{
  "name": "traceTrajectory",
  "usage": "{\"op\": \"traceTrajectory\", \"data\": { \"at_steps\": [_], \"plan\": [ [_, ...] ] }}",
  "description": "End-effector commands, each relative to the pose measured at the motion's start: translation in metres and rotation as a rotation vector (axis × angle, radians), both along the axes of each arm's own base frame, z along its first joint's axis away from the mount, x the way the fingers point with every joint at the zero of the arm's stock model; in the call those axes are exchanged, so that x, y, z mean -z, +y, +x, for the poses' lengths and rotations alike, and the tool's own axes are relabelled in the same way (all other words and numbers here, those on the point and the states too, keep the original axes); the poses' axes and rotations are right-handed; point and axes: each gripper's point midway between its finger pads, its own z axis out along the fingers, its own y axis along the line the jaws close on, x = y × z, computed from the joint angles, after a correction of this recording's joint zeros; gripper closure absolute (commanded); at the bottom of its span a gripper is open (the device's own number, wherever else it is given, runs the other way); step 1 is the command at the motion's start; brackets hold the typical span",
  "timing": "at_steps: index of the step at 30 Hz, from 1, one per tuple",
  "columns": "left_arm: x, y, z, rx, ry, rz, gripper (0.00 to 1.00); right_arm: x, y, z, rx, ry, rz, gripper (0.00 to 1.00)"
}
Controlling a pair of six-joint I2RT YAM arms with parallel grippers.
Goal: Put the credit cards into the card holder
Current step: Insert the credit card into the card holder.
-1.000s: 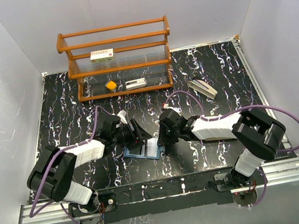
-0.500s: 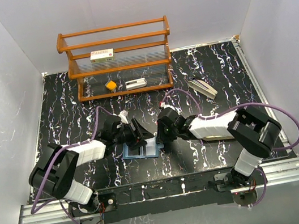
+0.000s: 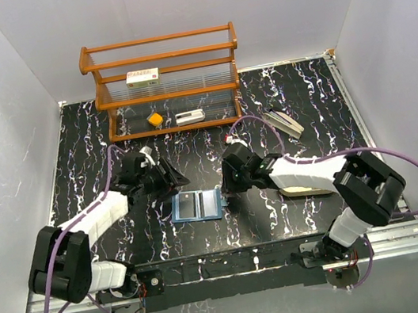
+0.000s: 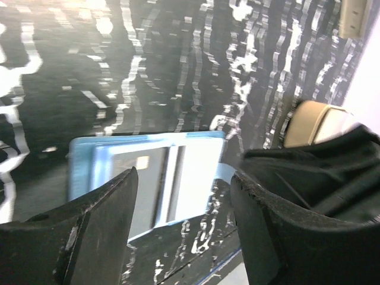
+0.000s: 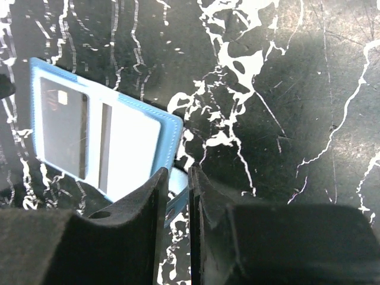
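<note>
The blue card holder [image 3: 199, 205] lies open on the black marbled table. A dark credit card [image 5: 62, 127] sits in its left half and a pale one [image 5: 133, 148] in its right half. My left gripper [image 3: 171, 177] is open and empty, up and to the left of the holder, which shows between its fingers in the left wrist view [image 4: 148, 172]. My right gripper [image 3: 228, 188] is at the holder's right edge. In the right wrist view the right gripper [image 5: 178, 173] is part open at the blue clasp tab [image 5: 176, 189]. More pale cards [image 3: 284, 122] lie at the far right.
A wooden rack [image 3: 163, 84] stands at the back with a white box with red marks [image 3: 142, 77], a small orange thing [image 3: 155, 119] and a white item [image 3: 189, 116]. A tan oval tray [image 3: 320, 188] lies under my right arm.
My left gripper has drawn back up and to the left, off the card holder, which now lies uncovered with a dark card in its left half. My right gripper stays at the holder's right edge.
</note>
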Motion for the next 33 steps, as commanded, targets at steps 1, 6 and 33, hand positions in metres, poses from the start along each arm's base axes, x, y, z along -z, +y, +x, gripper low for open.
{"op": "traceTrajectory", "data": {
  "at_steps": [1, 6, 33],
  "plan": [
    [0.013, 0.034, -0.011, -0.005, 0.074, 0.127, 0.38, -0.046, 0.016, 0.009, -0.001, -0.063, 0.097, 0.79],
    [0.029, 0.045, -0.018, -0.031, 0.115, 0.16, 0.37, -0.07, 0.026, 0.006, -0.003, -0.076, 0.168, 0.72],
    [0.022, 0.003, -0.053, 0.089, 0.112, -0.141, 0.44, -0.074, 0.057, -0.013, -0.081, -0.042, 0.166, 0.72]
  ]
}}
